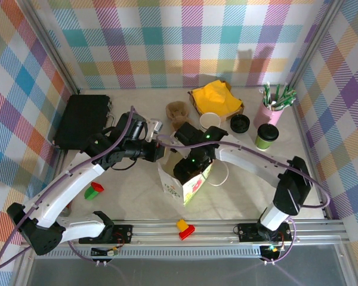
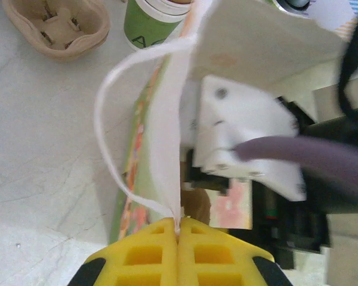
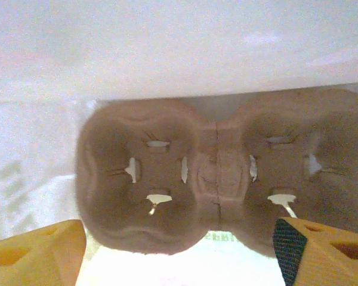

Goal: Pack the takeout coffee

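While the clenched left gripper [image 2: 178, 231] pinches the rim of the paper bag [image 1: 176, 187], the pulp carrier [image 3: 167, 179] lies on the bag floor just below the right gripper [image 3: 179, 250], whose fingers are spread and empty. Next, likely: rise clear of the close bag walls, then fetch the green lidded cup [image 1: 267, 136], well off to its right.

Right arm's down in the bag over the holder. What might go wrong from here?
1. The right gripper hangs open over the cup holder inside the bag; lifting out, it may snag the bag wall.
2. The left gripper pinches the bag's thin rim, which might slip or tear.
3. The green cup stands close to the straw cup; reaching for it may knock the latter over.
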Robot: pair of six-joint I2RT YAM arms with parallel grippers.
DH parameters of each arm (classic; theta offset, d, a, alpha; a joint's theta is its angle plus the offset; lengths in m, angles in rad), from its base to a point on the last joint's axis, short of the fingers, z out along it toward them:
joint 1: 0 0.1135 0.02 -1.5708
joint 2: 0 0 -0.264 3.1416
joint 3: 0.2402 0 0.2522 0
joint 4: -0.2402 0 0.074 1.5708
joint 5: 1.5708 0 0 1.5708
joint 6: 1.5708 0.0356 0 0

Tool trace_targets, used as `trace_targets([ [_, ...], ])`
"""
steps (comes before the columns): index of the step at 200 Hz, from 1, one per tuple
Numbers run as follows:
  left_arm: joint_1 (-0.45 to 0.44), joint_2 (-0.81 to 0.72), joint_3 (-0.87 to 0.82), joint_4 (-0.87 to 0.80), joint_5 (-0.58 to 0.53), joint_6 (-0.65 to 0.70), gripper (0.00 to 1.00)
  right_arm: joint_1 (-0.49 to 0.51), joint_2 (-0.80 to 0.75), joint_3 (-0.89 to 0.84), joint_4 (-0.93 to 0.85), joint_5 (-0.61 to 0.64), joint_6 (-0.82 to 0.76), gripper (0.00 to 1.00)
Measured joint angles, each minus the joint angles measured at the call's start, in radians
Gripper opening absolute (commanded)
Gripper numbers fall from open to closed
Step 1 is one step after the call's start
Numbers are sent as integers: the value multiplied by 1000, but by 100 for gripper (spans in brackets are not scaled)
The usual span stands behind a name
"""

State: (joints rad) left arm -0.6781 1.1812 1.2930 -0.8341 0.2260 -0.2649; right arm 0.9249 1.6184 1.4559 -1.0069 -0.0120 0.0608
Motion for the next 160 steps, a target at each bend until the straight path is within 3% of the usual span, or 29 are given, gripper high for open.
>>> trace_targets([
  [24, 0, 0, 0, -6, 0, -1, 0, 0, -35, 26, 0, 1, 23, 92],
  [81, 0, 0, 2, -18, -3, -15, 0, 0, -68, 26, 9, 4, 88, 91],
  [160, 0, -42, 5, -27, -45, -90, 0, 2, -219, 106, 80, -6, 355, 92],
])
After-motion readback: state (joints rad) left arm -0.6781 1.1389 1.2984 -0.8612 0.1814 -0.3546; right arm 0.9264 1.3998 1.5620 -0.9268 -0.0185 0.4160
